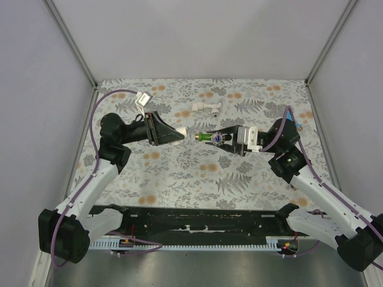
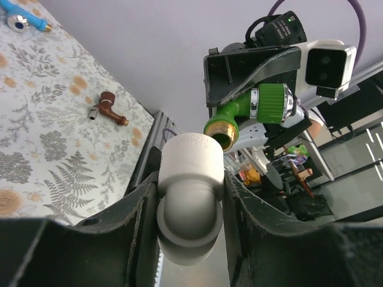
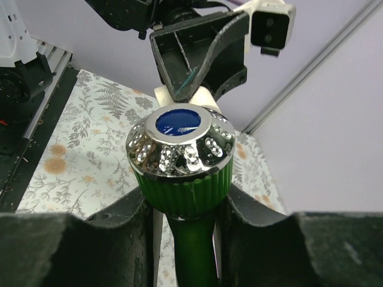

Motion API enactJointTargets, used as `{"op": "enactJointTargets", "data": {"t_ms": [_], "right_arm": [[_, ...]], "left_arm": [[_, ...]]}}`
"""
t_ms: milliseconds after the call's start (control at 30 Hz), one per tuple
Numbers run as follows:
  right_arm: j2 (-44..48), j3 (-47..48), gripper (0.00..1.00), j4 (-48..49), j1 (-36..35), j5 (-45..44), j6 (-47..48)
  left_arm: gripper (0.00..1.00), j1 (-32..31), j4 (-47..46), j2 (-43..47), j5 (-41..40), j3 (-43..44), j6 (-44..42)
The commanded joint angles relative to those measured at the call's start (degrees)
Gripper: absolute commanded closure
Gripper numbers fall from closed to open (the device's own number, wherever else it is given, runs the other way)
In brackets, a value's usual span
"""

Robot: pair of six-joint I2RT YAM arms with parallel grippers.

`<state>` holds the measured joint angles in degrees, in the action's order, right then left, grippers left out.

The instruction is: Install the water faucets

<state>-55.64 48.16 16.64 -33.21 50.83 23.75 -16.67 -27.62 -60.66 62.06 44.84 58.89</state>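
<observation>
My left gripper (image 1: 181, 136) is shut on a short white elbow pipe fitting (image 2: 190, 179), held above the table's middle with its open end up in the left wrist view. My right gripper (image 1: 216, 139) is shut on the bright green faucet (image 1: 207, 137) just below its ribbed knob (image 3: 182, 179), which has a chrome cap with a blue centre. The faucet's brass threaded end (image 2: 221, 134) sits a short gap away from the elbow's open rim, slightly to one side. A blue faucet (image 2: 24, 21) and a reddish-brown faucet (image 2: 108, 107) lie on the floral mat.
White pipe fittings (image 1: 203, 107) lie on the mat behind the grippers. Grey walls enclose the table on three sides. A black rail (image 1: 191, 224) runs along the near edge.
</observation>
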Motion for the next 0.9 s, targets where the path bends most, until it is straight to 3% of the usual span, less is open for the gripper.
{"op": "enactJointTargets", "data": {"t_ms": [0, 300, 867], "right_arm": [[-1.14, 5.0, 1.0, 0.59, 0.08, 4.62, 8.06], [-3.86, 10.9, 1.0, -6.53, 0.08, 5.07, 15.27], [-7.03, 14.15, 1.0, -3.02, 0.08, 7.53, 15.01]], "left_arm": [[0.98, -1.0, -0.62, 2.04, 1.57, 3.84, 8.42], [0.98, -2.84, 4.76, 1.25, 3.24, 9.83, 12.2], [0.98, -3.55, 11.35, -2.44, 3.33, 14.75, 15.28]]}}
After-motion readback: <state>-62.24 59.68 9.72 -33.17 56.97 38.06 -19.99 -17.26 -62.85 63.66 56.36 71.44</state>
